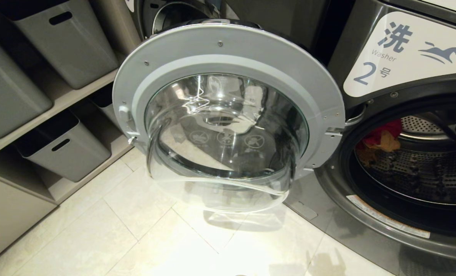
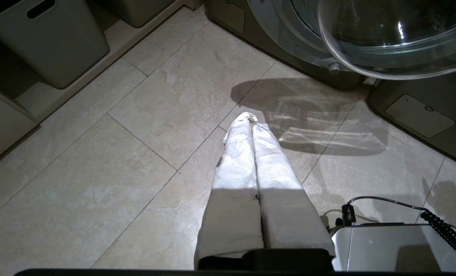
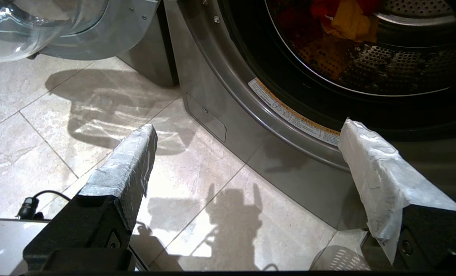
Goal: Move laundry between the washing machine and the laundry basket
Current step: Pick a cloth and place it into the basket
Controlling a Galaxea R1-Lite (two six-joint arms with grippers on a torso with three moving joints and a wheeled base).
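Laundry is heaped at the drum's left rear inside the washing machine, ahead of the spread-jawed right gripper, the nearer one; the left gripper is clenched empty.

Red and mustard-yellow laundry, perhaps some darker pieces, beyond the right gripper; dark grey washing machine; cream tiles.

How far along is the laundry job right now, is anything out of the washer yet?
Done: the washing machine stands with its door swung wide open. In hand: nothing; the left gripper is shut and empty over the floor, and the right gripper has its jaws open and empty below the drum opening. Left: the laundry, red and yellow, lies in the drum. Grey baskets are in view on the shelves.
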